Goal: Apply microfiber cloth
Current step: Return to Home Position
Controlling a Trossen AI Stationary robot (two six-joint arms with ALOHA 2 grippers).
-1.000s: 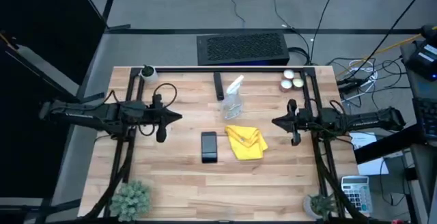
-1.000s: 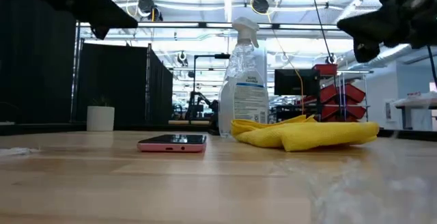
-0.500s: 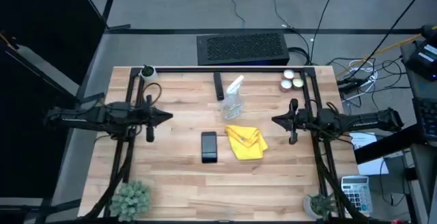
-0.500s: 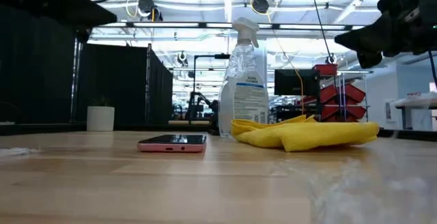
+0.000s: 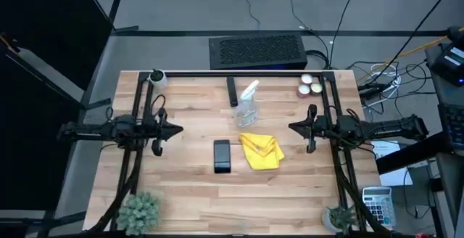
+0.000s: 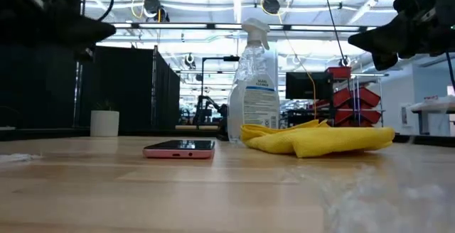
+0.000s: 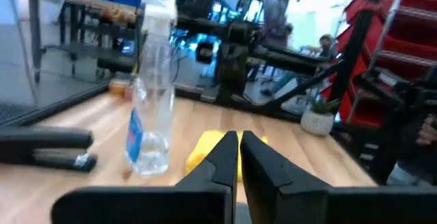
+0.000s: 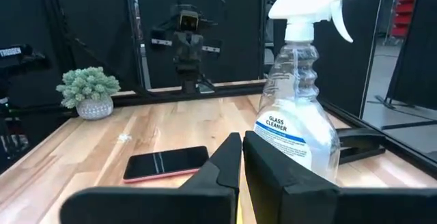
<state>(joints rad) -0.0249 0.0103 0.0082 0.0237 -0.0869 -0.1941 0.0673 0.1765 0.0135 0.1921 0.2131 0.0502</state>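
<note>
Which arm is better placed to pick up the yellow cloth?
Probably right. The right tool hangs nearer the microfiber cloth; the left tool is farther off, with the phone lying between it and the cloth.

My left end effector (image 5: 177,129) has drawn back toward the left side of the worktop (image 5: 196,194), farther from the phone (image 5: 222,155) than a second ago.

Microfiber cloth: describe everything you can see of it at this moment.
The microfiber cloth is bright yellow, soft fabric, crumpled into a loose, folded heap rather than spread flat. It lies on the wooden table near the middle, beside the black phone with a small gap between them, and close to the spray bottle. Nothing holds it.
</note>
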